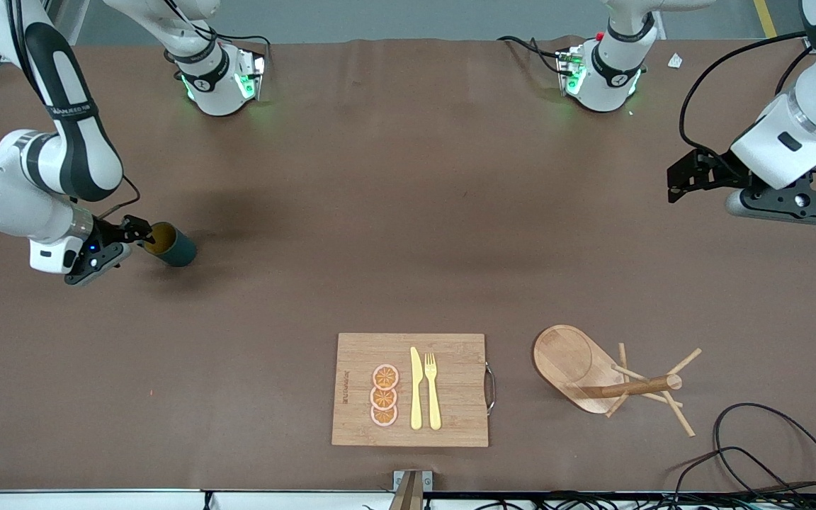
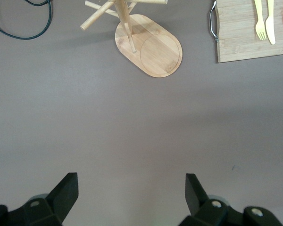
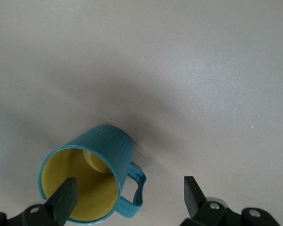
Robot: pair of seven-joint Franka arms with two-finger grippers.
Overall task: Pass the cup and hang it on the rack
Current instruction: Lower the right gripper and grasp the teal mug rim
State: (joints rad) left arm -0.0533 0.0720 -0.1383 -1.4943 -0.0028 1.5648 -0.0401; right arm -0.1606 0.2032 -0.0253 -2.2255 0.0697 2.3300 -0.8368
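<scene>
The right gripper (image 1: pixel 140 236), fingers spread wide and gripping nothing, sits at the rim of the dark teal ribbed cup (image 1: pixel 171 245) on the table's right-arm end. The light wooden rack (image 1: pixel 610 373) stands beside a bamboo cutting board (image 1: pixel 410 389). The left gripper (image 1: pixel 688 178) waits, wide open and empty, above the table's left-arm end.

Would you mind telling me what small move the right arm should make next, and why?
Probably close the right end effector on the cup's wall by the handle. Its open fingers straddle the rim, one finger over the yellow inside, so a grip looks nearly lined up. The left end effector waits open above bare table, the rack unused.
</scene>
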